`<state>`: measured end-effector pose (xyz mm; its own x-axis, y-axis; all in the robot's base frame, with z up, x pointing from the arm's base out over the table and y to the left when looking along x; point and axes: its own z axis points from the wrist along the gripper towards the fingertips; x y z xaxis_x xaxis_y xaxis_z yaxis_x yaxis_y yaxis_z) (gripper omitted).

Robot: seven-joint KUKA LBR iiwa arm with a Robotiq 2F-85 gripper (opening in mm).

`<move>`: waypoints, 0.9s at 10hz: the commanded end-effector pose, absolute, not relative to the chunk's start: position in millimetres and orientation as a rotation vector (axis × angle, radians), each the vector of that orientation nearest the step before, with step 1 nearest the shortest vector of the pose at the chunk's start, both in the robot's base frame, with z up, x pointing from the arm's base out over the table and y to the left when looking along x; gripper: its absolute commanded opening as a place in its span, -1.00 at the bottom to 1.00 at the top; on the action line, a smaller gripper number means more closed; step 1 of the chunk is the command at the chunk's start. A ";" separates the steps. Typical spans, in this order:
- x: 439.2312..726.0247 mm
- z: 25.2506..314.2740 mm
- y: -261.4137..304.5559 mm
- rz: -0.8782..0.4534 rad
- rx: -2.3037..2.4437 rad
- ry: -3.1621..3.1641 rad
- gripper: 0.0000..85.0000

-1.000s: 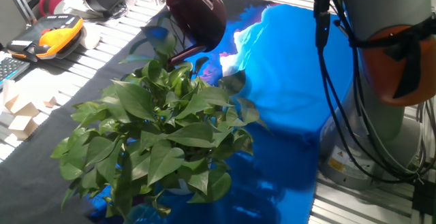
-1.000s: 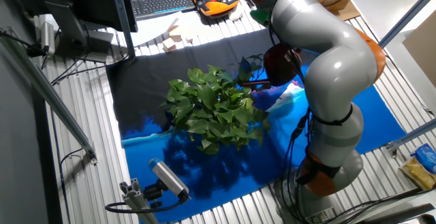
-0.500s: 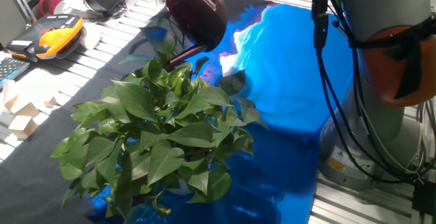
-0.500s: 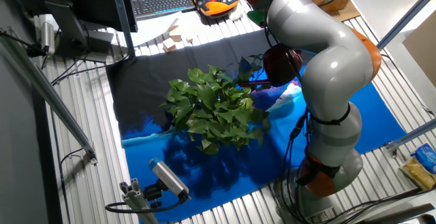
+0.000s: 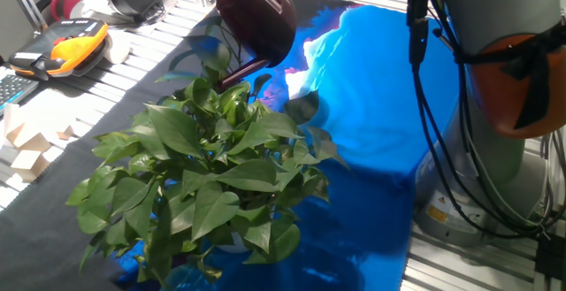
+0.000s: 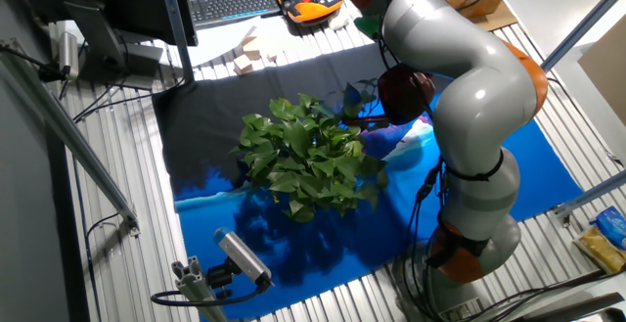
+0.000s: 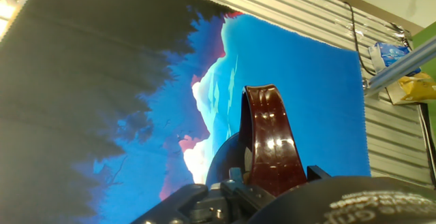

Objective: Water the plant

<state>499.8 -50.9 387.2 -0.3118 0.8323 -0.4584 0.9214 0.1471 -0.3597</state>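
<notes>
The plant (image 5: 203,163), big and bushy with glossy green leaves, stands on the dark cloth; it also shows in the other fixed view (image 6: 308,156). The dark maroon watering can (image 5: 256,17) hangs in the air just behind it, tilted, with its spout (image 5: 243,70) reaching into the back leaves. In the other fixed view the can (image 6: 404,92) sits under the arm's wrist. In the hand view my gripper (image 7: 262,183) is shut on the can's arched handle (image 7: 269,135). No water stream shows.
A blue and black cloth (image 5: 380,105) covers the table. An orange teach pendant (image 5: 75,39) and wooden blocks (image 5: 26,141) lie at the left. A keyboard (image 6: 233,4) lies at the far edge. The robot base and cables (image 5: 504,114) stand at the right.
The arm's upper links have shifted slightly left in the other fixed view. The can and the plant stay where they were.
</notes>
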 end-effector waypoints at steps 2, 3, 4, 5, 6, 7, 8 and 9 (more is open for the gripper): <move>499.4 387.3 -50.8 -0.914 1.748 2.242 -1.00; 499.2 387.5 -50.6 -0.929 1.754 2.229 -1.00; 499.0 387.7 -50.4 -0.940 1.757 2.223 -1.00; 498.9 387.9 -50.0 -0.946 1.760 2.217 -1.00; 498.6 388.1 -49.7 -0.958 1.763 2.209 -1.00; 498.2 388.4 -49.4 -0.982 1.768 2.194 -1.00; 497.9 388.5 -49.2 -0.993 1.773 2.186 -1.00; 497.5 388.6 -49.1 -1.001 1.775 2.179 -1.00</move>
<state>497.5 -49.0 388.9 -0.2839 0.8106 -0.5122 0.9163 0.0719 -0.3941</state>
